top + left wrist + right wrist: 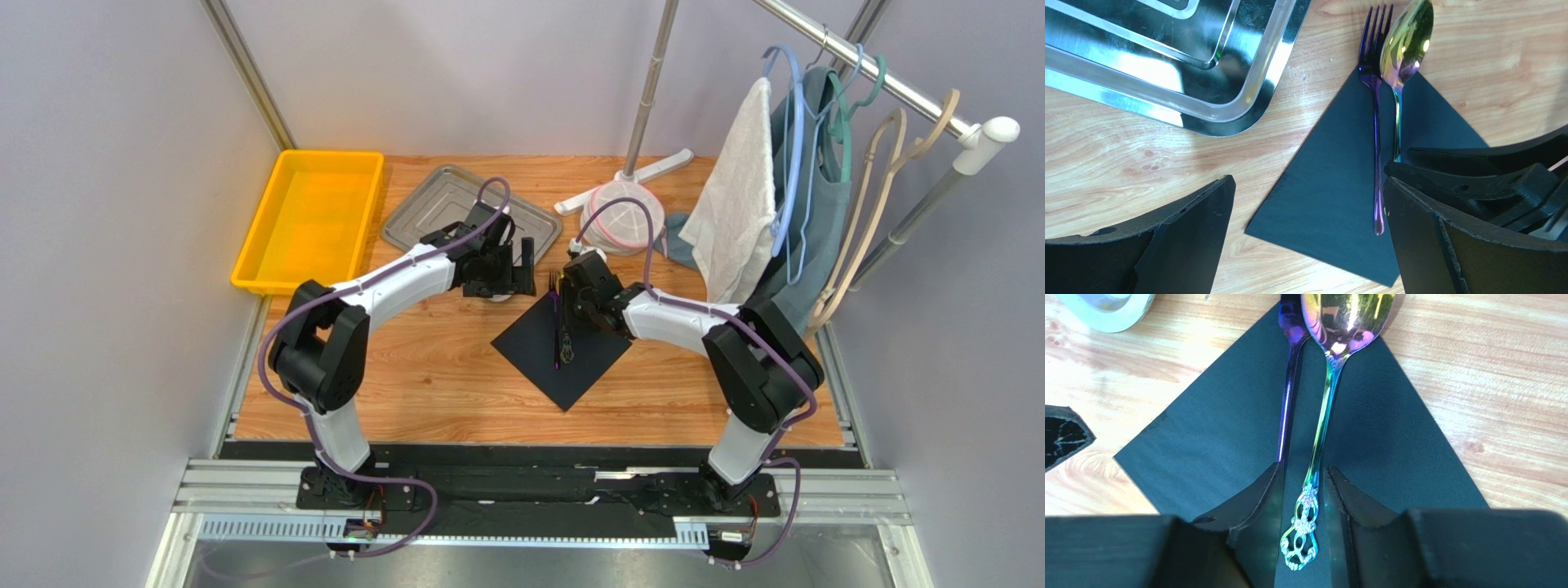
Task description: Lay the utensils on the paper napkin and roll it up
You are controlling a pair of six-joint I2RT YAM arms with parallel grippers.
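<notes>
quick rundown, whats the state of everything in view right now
black napkin: flat, unrolled
purple fork: lying on napkin, tines past its corner
gold spoon: lying on napkin beside fork, ungripped
left gripper: wide open, empty
right gripper: partly open, jaws either side of spoon handle
metal tray: empty where visible
yellow bin: empty

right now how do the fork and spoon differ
The fork is purple with tines; the spoon has a shiny gold bowl and greenish handle. The fork's handle end is plain; the spoon's is ornate openwork. Both lie side by side on the napkin, heads past its corner.
</notes>
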